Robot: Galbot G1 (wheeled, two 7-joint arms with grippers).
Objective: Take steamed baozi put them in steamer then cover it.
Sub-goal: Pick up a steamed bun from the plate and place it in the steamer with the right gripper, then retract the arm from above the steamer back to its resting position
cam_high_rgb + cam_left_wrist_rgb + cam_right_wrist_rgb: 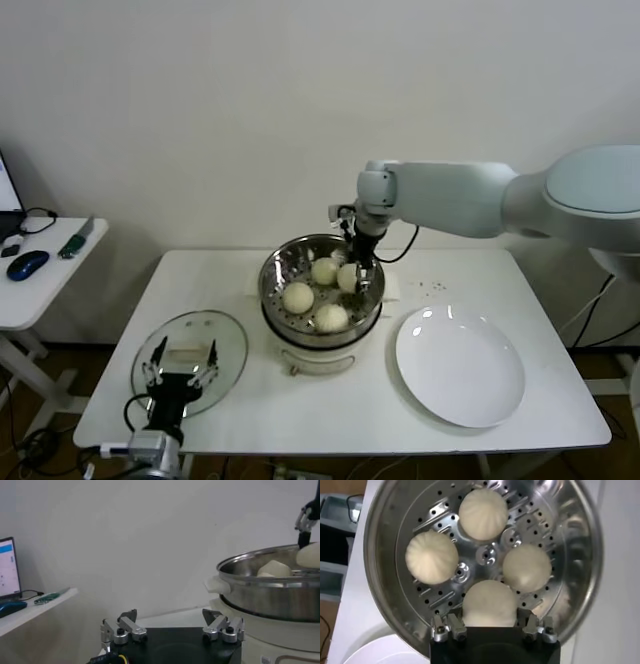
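The steel steamer [272,268] [380,555] stands mid-table on its cream base and holds several cream-white baozi [298,297] [432,557]. My right gripper [356,274] [489,617] reaches down into the basket at its far right side. Its fingers press the sides of one baozi [347,278] [489,602], which sits low on the perforated floor. The glass cover [192,352] lies flat on the table left of the steamer. My left gripper [182,372] [172,627] hangs open over the cover's near edge, holding nothing.
A white plate [460,366] with nothing on it lies right of the steamer. A small side table [45,270] with a mouse and cables stands at far left. In the left wrist view the steamer [270,592] rises close on one side.
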